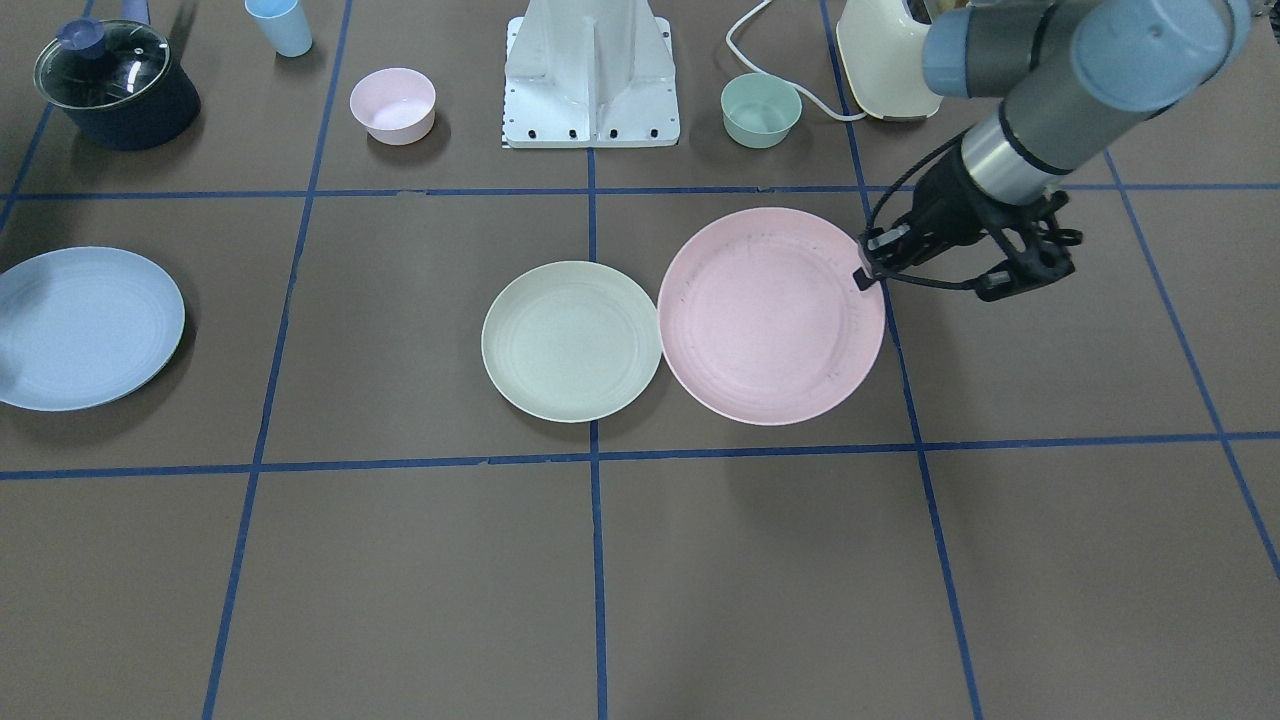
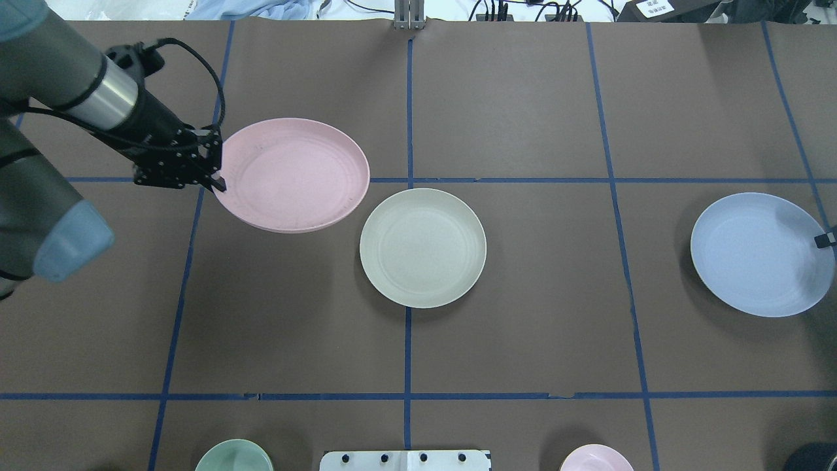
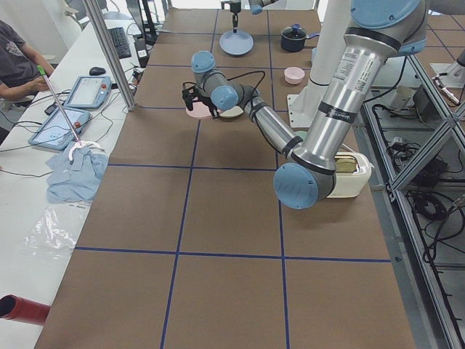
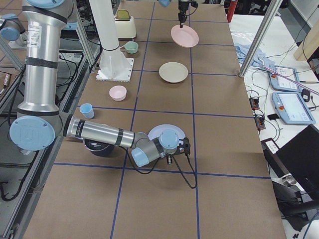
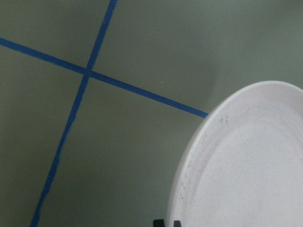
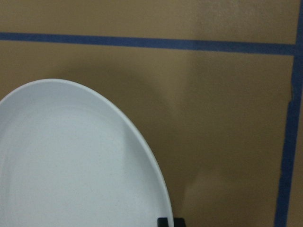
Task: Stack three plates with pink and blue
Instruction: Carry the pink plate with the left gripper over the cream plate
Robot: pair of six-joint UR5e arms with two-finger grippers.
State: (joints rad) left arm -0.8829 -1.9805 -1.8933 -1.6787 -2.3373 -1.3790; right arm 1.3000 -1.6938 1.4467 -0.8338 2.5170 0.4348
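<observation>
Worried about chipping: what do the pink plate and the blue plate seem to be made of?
The pink plate: probably matte plastic or fibre composite; dull surface, fine dark specks. The blue plate: likely the same; soft sheen, faint moulded rings. Ceramic remains possible.

Three matte round plates, all the same size. Seen from overhead, the cream-white plate lies flat around the middle of the desk. The pink plate is just beside it at about 10 o'clock, off the surface and tilted a bit, with the left gripper pinching its rim at 9 o'clock. The blue plate is well apart at 3 o'clock, faint rings inside, with the right gripper clamped on its rim at 3 o'clock.
</observation>
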